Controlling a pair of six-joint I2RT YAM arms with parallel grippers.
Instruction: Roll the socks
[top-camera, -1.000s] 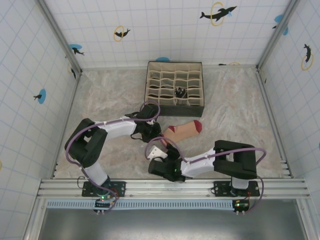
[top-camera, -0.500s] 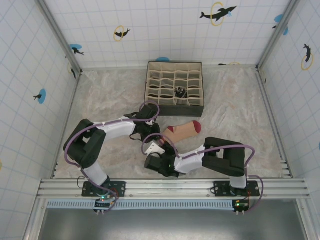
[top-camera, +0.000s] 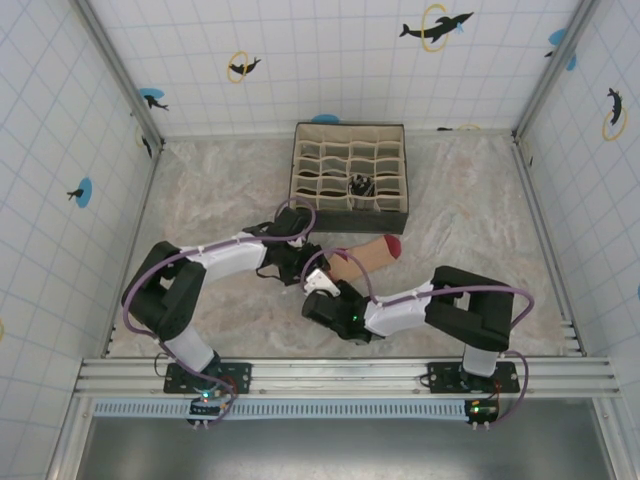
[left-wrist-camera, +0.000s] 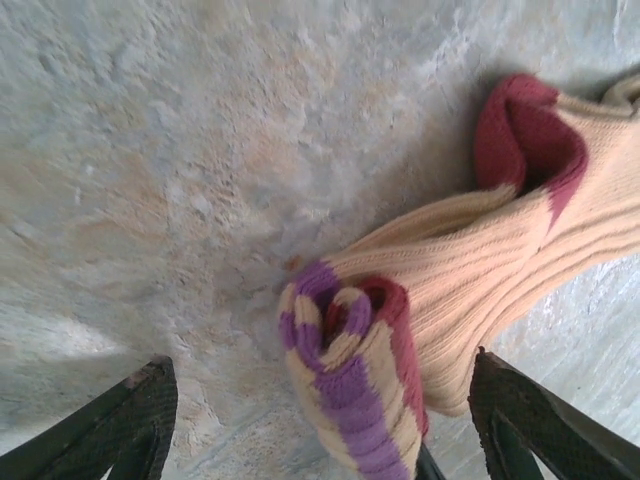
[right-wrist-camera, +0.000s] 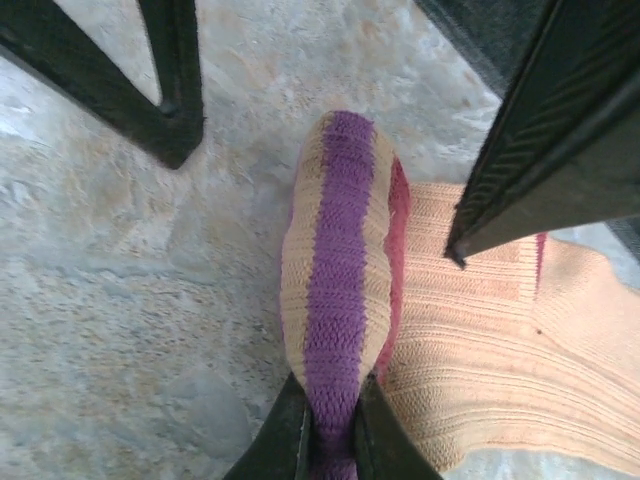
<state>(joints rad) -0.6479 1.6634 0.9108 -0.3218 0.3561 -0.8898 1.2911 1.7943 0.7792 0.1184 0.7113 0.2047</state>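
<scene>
While the left gripper stands wide open with nothing in it, its two dark fingers are at either side of the rolled end of the peach sock. This sock lies on the table, just in front of the box and between the two arms. Its cuff end is rolled into a small tight coil, where purple and peach stripes wind around a dark red core. The right gripper is closed on this coil and pinches it at a purple stripe. To the right of the coil the ribbed peach leg lies stretched out on the table. It has a dark red heel patch that folds upward, and it ends in a dark red toe. Farther back, the striped sock, a small black-and-white bundle, sits in one compartment of the box, a little right of its middle.
</scene>
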